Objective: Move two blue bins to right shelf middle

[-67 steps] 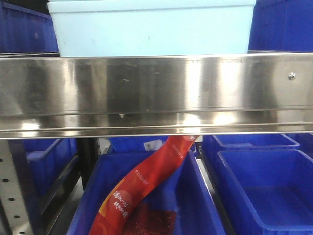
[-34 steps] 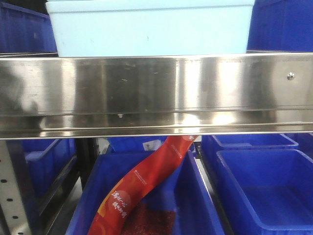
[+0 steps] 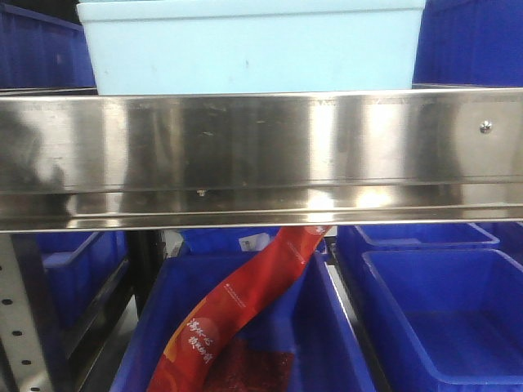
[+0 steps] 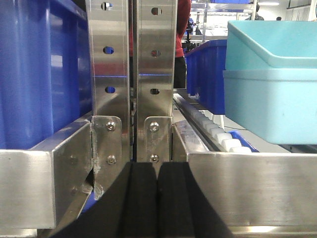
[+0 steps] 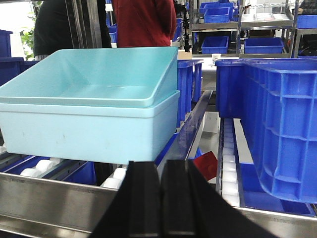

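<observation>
- Left end effector [image 4: 157,198]: two black fingers pressed together with only a thin seam between them, clenched on nothing, level with the steel front rail of the shelf [image 4: 247,191].
- Just beyond it stand two perforated steel uprights [image 4: 131,74] bolted side by side; a dark blue bin [image 4: 44,69] lies to their left, and a pale blue bin pair [image 4: 272,94] rests on white rollers to their right.
- Right end effector [image 5: 161,198]: black fingers likewise closed and empty, in front of the shelf rail.
- Directly ahead of it, two nested light blue bins [image 5: 94,114], the upper one tilted inside the lower, sit on the roller track; a dark blue crate [image 5: 277,124] stands just beside them on the right.
- Front view: the light bin [image 3: 253,45] sits above the broad steel rail [image 3: 261,155]; below, a red packet [image 3: 237,310] leans in a dark blue bin [image 3: 327,343].
- Two people [image 5: 143,22] stand behind the shelf, one in red.
</observation>
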### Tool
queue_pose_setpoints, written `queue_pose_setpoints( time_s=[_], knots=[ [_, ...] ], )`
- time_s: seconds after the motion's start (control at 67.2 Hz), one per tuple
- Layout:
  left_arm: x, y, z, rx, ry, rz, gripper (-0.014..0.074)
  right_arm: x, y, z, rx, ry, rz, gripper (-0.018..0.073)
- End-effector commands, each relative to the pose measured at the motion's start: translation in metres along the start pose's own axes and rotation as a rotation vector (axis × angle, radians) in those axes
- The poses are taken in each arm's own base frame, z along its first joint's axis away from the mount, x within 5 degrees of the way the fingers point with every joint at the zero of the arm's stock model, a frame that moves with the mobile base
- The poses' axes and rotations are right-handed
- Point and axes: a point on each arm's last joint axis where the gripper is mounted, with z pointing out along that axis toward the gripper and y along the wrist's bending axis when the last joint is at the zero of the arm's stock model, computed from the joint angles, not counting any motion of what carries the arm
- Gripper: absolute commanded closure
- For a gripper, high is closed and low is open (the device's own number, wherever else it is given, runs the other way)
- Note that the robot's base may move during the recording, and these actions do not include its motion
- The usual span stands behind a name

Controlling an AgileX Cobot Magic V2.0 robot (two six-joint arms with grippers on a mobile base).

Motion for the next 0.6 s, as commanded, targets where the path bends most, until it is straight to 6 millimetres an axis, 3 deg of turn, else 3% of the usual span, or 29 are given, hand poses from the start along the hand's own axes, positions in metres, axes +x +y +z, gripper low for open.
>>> queue_pose_setpoints(
  time_s=[0.0,0.432,0.581],
  knots=[
    [-0.0024,0.0002,-0.0005,-0.004,-0.024,-0.005,0.0707,-0.0019,0.0000,-0.0005,0.001,-0.025,-0.009,0.0721],
    [-0.0024,0.0002,-0.0005,-0.004,-0.024,-0.005,0.0707,-0.0032,0.0001,-0.0005,0.003,-0.039,-0.009,0.0721],
    [-0.0024,0.0002,-0.0005,-0.004,-0.024,-0.005,0.0707,0.0026,0.0014,0.0018,0.046,-0.029,-0.115,0.0721]
  ],
)
